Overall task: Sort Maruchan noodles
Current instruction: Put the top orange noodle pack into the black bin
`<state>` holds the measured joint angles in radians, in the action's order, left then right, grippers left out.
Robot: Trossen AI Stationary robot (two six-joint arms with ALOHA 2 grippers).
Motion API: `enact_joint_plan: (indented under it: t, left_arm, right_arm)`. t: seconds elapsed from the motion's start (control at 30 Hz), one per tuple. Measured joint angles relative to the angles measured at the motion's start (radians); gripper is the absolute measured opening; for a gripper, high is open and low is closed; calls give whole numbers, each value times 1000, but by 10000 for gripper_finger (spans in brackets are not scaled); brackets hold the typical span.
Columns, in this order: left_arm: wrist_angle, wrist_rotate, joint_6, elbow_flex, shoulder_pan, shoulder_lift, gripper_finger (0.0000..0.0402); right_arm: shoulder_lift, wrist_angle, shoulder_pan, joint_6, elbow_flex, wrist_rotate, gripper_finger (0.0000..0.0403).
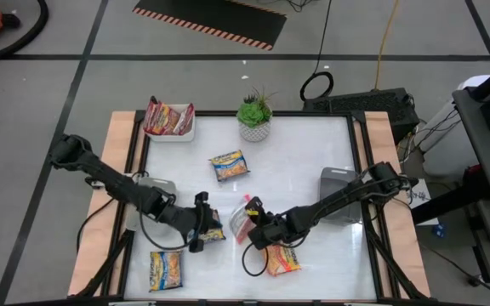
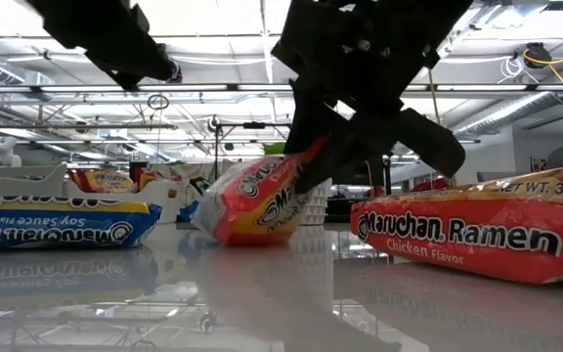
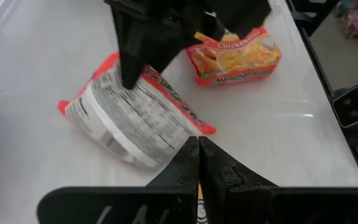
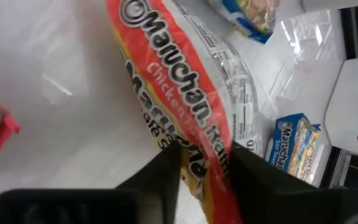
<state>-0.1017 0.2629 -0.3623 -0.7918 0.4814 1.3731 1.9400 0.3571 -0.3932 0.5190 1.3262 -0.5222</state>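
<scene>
Right gripper [image 4: 204,171] pinching crinkly orange chicken ramen packet [image 4: 185,93] tilted on glossy white table [image 1: 313,161], left gripper [image 3: 197,162] fingers pressed together, empty

1. My high camera looks straight down on the whole counter [image 1: 313,170] and both arms.
2. My low camera sits at counter height, close to an orange chicken packet [image 2: 262,200], facing the room behind.
3. My left wrist camera looks past its claw [image 3: 197,152] at that packet.
4. My right wrist camera sees it very near.
</scene>
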Motion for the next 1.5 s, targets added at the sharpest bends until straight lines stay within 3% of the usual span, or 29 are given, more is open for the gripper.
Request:
enact_joint_plan:
  t: [0.23,0.53,0.77,1.0,1.33,1.5]
  left_arm:
    - [-11,-11,14,0,-33,-8,3]
    - [-34,-46,-31,0,-8,-19,3]
    - [-17,-46,-39,0,20,-28,3]
    - [-2,-46,-43,0,25,-28,3]
    - [31,-46,-43,0,25,-28,3]
    - [52,-47,-39,0,25,-28,3]
  right_arm:
    - [-2,-28,-2,-8,-1,-7,8]
    - [-142,-43,-1,-195,-1,-26,9]
    - [-365,96,3,-529,-1,-26,1]
    - [-586,456,61,-1120,0,56,1]
    - [-733,1021,93,-1429,0,273,0]
    - [-742,1212,93,-1533,0,304,0]
